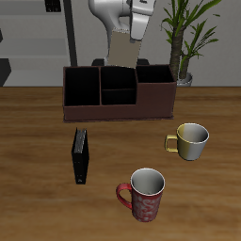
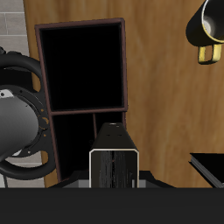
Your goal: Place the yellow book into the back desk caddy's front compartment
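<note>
The yellow book (image 1: 123,51), grey-tan, hangs upright in my gripper (image 1: 130,35), which is shut on its upper end. It is held above the middle section of the back desk caddy (image 1: 120,111), a long reddish-brown box with a black interior. The book's lower end is a little above the caddy's rim. The front compartment (image 1: 119,95) is the small cell nearer the table's front edge. In the wrist view the book (image 2: 114,163) shows end-on over the middle section, beside the partition, and covers most of the front cell. A large end section (image 2: 83,66) lies open beside it.
A black book (image 1: 82,155) lies on the table in front of the caddy. A yellow mug (image 1: 191,140) and a red mug (image 1: 144,194) stand nearer the front edge. A potted plant (image 1: 185,38) stands behind the caddy's end.
</note>
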Controlling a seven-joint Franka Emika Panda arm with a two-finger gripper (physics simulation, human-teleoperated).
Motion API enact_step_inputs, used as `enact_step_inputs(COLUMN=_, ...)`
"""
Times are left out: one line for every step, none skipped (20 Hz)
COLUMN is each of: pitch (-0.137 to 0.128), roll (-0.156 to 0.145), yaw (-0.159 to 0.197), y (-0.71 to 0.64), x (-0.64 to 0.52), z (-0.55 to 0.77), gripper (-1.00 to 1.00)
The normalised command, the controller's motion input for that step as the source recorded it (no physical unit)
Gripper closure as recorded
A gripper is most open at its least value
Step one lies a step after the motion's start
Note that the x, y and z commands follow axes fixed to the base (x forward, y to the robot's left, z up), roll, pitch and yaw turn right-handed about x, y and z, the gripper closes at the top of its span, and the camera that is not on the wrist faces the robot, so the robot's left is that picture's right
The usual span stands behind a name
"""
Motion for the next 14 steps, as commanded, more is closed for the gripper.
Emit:
enact_step_inputs(pitch=-0.006, roll=0.012, yaw=0.007, y=0.02, x=-0.04, z=-0.05, gripper=1.0)
enact_step_inputs(pitch=-0.01, roll=0.018, yaw=0.011, y=0.01, x=0.03, z=-0.08, gripper=1.0)
enact_step_inputs(pitch=0.0, roll=0.0, yaw=0.0, y=0.01, x=-0.07, z=0.01, gripper=1.0)
enact_step_inputs(pitch=0.047, roll=-0.003, yaw=-0.015, y=0.01, x=0.06, z=-0.07, gripper=1.0)
enact_step_inputs(pitch=-0.021, roll=0.028, yaw=-0.005, y=0.11, x=0.14, z=-0.06, gripper=1.0)
enact_step_inputs(pitch=0.029, roll=0.011, yaw=0.014, y=0.03, x=0.04, z=-0.09, gripper=1.0)
enact_step_inputs(pitch=0.002, roll=0.01, yaw=0.013, y=0.04, x=0.08, z=-0.03, gripper=1.0)
enact_step_inputs(pitch=-0.017, roll=0.005, yaw=-0.028, y=0.02, x=0.03, z=-0.01, gripper=1.0)
enact_step_inputs(pitch=0.024, roll=0.008, yaw=-0.002, y=0.01, x=0.03, z=-0.12, gripper=1.0)
enact_step_inputs(pitch=0.022, roll=0.013, yaw=0.061, y=0.02, x=0.08, z=-0.21, gripper=1.0)
enact_step_inputs(pitch=0.043, roll=-0.011, yaw=-0.085, y=-0.01, x=-0.01, z=-0.15, gripper=1.0)
enact_step_inputs(pitch=0.034, roll=0.017, yaw=0.032, y=-0.02, x=-0.03, z=-0.2, gripper=1.0)
enact_step_inputs(pitch=0.02, roll=0.016, yaw=0.027, y=0.0, x=0.02, z=-0.19, gripper=1.0)
enact_step_inputs(pitch=-0.015, roll=-0.005, yaw=0.004, y=0.01, x=0.01, z=-0.09, gripper=1.0)
